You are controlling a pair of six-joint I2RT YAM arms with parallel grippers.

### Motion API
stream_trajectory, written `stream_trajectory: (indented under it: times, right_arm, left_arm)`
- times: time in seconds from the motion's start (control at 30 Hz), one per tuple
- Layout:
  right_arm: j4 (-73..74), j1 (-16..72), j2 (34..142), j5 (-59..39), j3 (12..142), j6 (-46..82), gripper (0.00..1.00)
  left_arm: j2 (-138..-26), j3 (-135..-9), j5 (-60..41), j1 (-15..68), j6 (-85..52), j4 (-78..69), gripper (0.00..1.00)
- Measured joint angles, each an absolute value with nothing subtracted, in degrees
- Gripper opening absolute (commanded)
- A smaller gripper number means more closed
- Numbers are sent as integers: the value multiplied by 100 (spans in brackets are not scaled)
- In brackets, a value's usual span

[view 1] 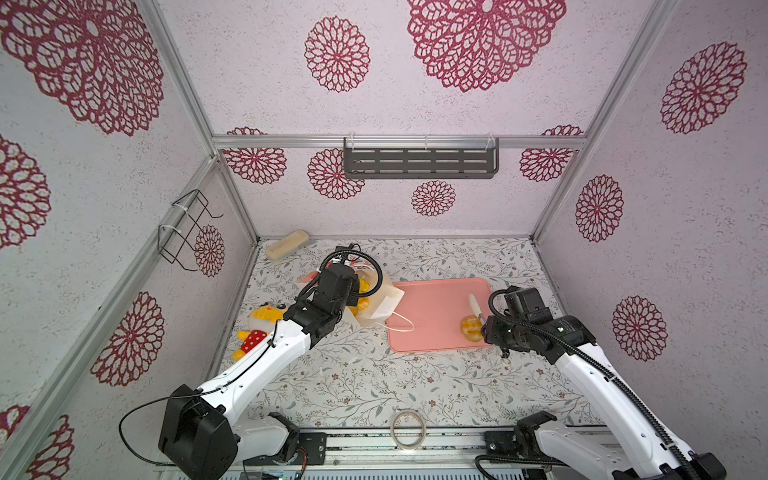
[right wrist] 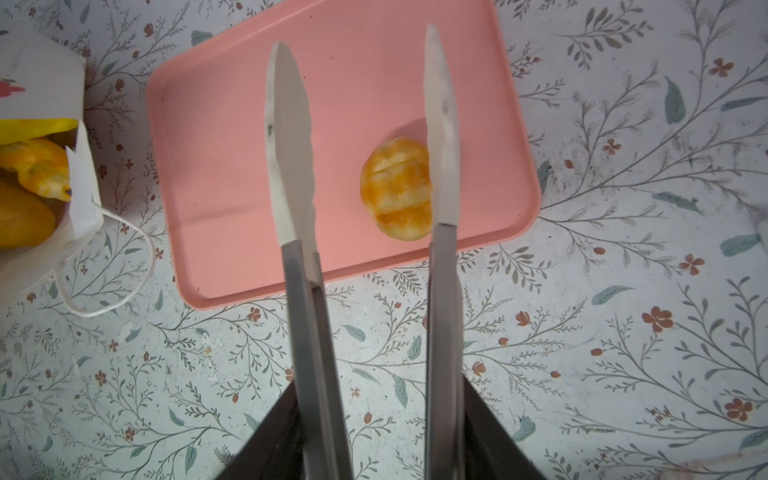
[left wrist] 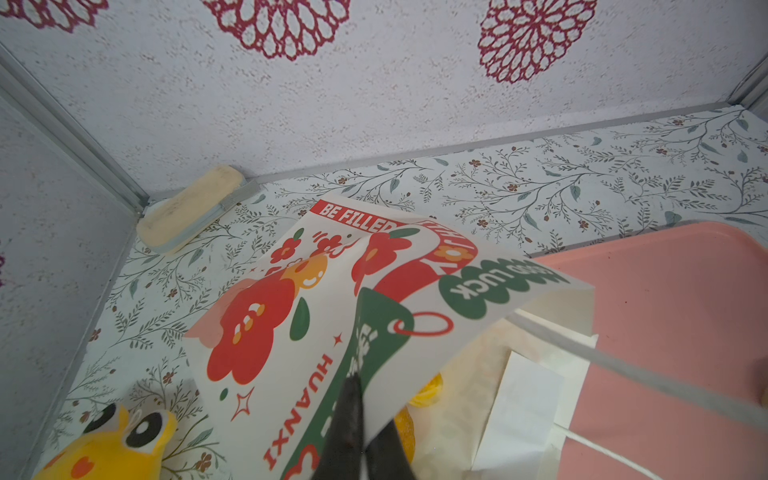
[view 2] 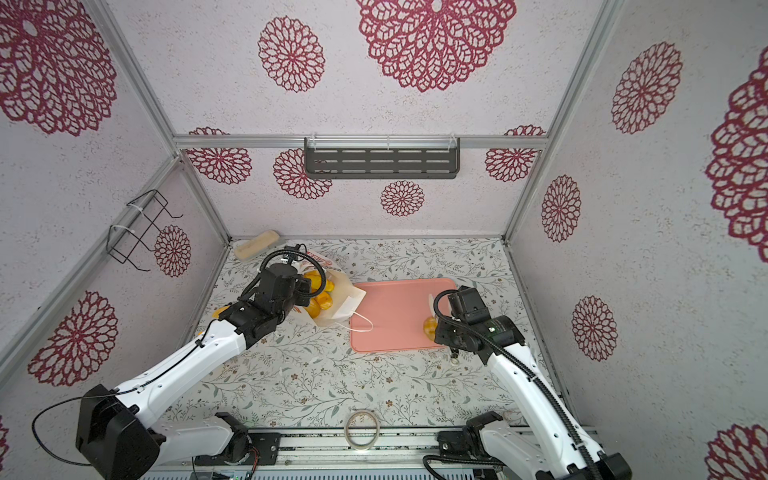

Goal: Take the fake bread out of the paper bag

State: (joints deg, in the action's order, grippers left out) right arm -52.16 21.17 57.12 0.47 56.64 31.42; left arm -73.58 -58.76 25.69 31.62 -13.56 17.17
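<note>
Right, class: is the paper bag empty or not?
Not empty: yellow breads show in the mouth of the paper bag; one bun lies on the pink tray.

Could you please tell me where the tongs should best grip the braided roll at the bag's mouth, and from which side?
Probably the braided roll's exposed end, pinched across its width by the tongs, coming in from the pink tray's side: the paper bag lies with its mouth open that way, and the rest is hidden inside.

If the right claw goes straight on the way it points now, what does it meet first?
Probably the pink tray, reached first by the tongs in the right claw; the bun lies beside one blade.
</note>
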Motion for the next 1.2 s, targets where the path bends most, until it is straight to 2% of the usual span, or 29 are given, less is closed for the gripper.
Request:
stream_trajectory:
  times: [0.47,0.67,0.83,0.97,1.13,1.2]
  right_arm:
    - [-5306,2117,6213,-770,6246,3048,63]
    - [-5446,2178,6294,-1138,6622,3039,62]
    - [-5485,2801,6342,-1428,7249,3048,62]
    - [-5352,3610,6355,-1610,7459,3153,56]
    - [-4884,3854,6257,-1559,6901,3317,56]
    - [-4672,3854,6169,-1382,6427,3430,60]
  left_arm:
    - [-7358,-5874,2519,3162,-1356,1702,0]
    - [-7328,-5830,2499,3162,-1345,1671,0]
    - [-7170,-5645,2383,3162,-1321,1570,0]
    - [-7057,-5511,2298,3162,-1313,1490,0]
    - [-7063,-5507,2231,3162,-1317,1437,0]
    - [-7078,-5507,2206,3162,-1334,1424,0]
